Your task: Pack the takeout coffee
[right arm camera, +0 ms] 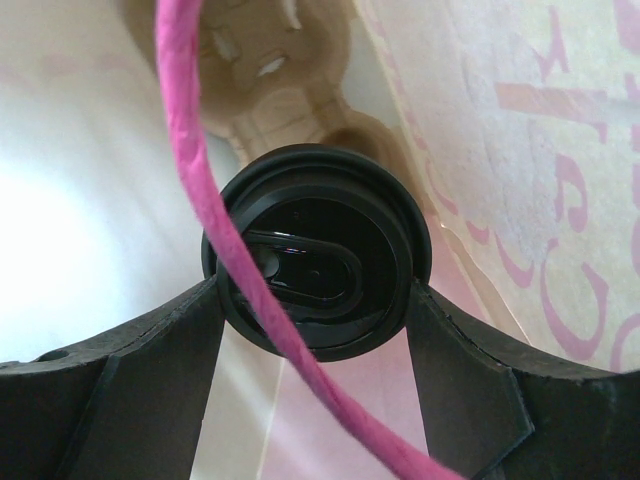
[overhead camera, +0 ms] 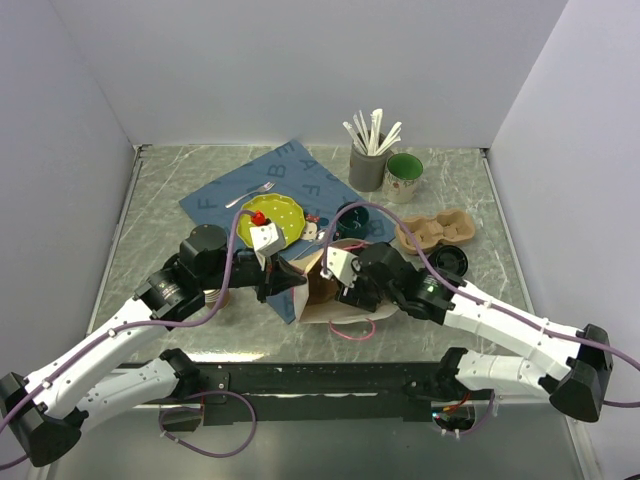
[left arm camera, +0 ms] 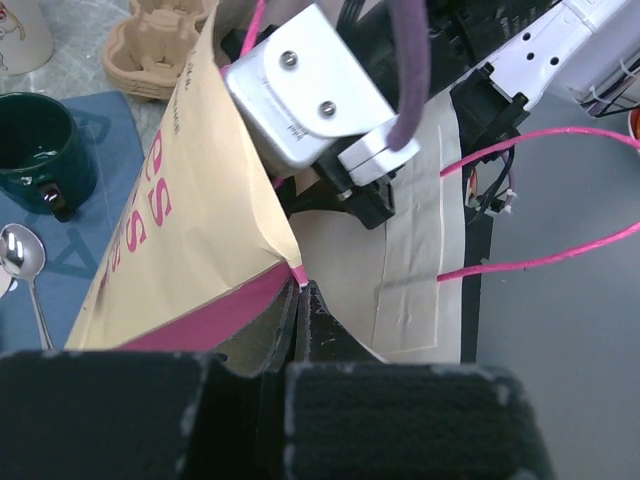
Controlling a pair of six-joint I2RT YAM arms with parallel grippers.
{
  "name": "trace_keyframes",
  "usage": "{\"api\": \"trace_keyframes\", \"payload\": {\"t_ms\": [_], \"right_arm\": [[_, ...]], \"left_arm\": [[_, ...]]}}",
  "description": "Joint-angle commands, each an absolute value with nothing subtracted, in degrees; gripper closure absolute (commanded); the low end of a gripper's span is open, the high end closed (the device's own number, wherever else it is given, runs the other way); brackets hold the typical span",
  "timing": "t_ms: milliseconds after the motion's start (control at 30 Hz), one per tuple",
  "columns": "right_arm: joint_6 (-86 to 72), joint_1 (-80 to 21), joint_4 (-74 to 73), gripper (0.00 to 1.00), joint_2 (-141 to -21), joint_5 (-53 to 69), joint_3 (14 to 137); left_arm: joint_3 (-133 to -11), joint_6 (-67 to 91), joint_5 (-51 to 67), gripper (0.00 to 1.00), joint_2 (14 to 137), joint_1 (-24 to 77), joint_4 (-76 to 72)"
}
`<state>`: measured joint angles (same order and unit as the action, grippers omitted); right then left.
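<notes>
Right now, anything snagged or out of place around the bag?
The pink handle lies across the black lid of the takeout coffee, which the right gripper clamps inside the paper bag. It might catch when the arm pulls out. The left gripper pinches the bag's edge; no spill visible.

1. In the right wrist view you get only the black lid of the takeout coffee (right arm camera: 316,275). Its cup body is hidden beneath it, and a blurred pink handle (right arm camera: 215,200) crosses the lid from 10 to 6 o'clock.
2. Overhead, you cannot pick out the coffee behind the paper bag (overhead camera: 320,308) and the right arm (overhead camera: 480,315).
3. In the left wrist view, the left tool (left arm camera: 302,300) is a dark blur at 6 o'clock.
4. There the green mug (left arm camera: 35,150) is cut off at 9 o'clock and the white mug (left arm camera: 20,35) at 11 o'clock. The bag's print is too cropped to read.
</notes>
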<state>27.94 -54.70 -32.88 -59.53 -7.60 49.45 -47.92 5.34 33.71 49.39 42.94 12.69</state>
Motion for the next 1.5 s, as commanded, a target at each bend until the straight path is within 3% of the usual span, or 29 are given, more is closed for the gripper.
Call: {"api": "trace_keyframes", "payload": {"t_ms": [0, 500, 1000, 1467], "right_arm": [[24.8, -52.7, -28.6, 0.4, -61.2, -9.7, 51.8], [29.0, -52.6, -34.2, 0.4, -55.0, -8.6, 49.5], [31.8, -52.6, -37.2, 0.41, -44.0, -11.3, 41.8], [42.0, -52.9, -41.6, 0.42, -41.6, -11.7, 41.0]], "left_arm": [[-49.3, 3.3, 37.1, 0.99, 48.6, 43.2, 10.5], [-45.5, -1.2, 40.1, 0.99, 49.5, 44.3, 2.3], [-42.5, -10.1, 33.5, 0.99, 55.2, 54.7, -6.3], [-38.2, -10.8, 29.2, 0.99, 52.5, 57.0, -7.4]]}}
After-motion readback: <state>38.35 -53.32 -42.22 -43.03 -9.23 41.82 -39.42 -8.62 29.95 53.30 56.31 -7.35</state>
